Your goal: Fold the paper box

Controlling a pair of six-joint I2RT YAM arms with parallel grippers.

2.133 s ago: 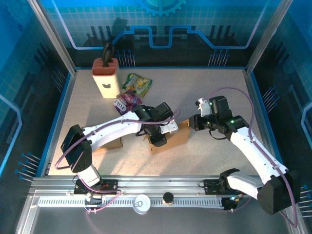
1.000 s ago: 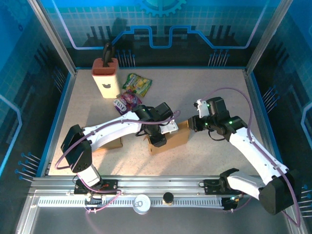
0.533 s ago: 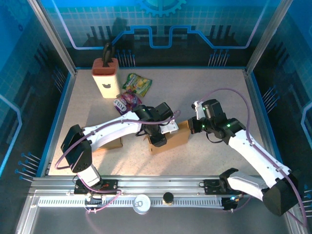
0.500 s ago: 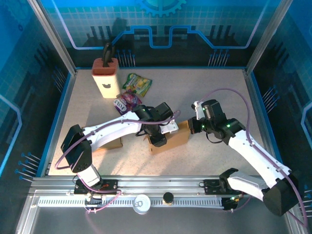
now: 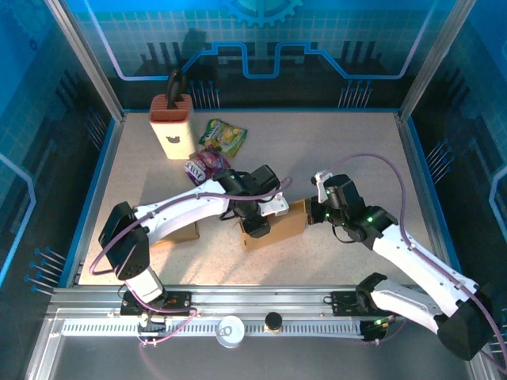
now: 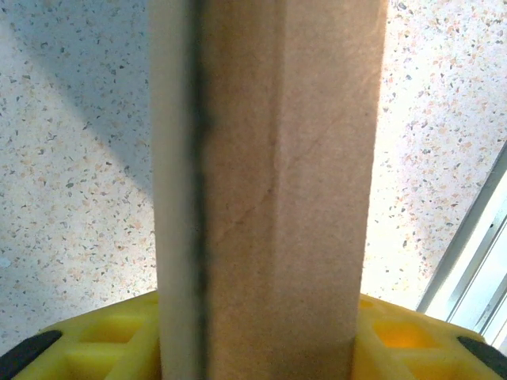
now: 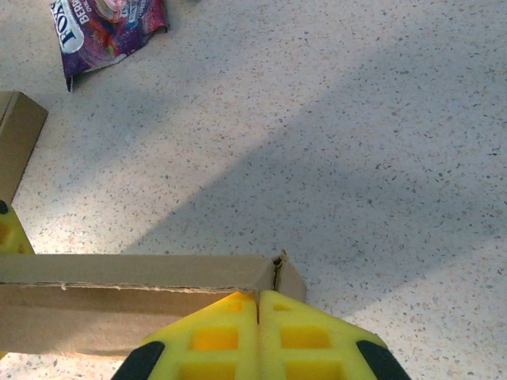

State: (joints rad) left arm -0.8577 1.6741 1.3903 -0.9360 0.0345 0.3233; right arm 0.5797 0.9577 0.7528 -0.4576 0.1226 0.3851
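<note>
The paper box is a brown cardboard carton held mid-table. My left gripper comes down on its left half. In the left wrist view the box stands between the yellow fingers, so this gripper is part open around it. My right gripper is at the box's right end. In the right wrist view its two pads are pressed together, shut on nothing. There the gripper touches the box at its end corner, beside a small end flap.
A purple snack packet and a green one lie behind the box. A knife block stands at the back left. Another brown cardboard piece lies under my left arm. Blue walls ring the table.
My right gripper has shut and turned a little, up against the box's right end. The left arm and the box have not moved.
</note>
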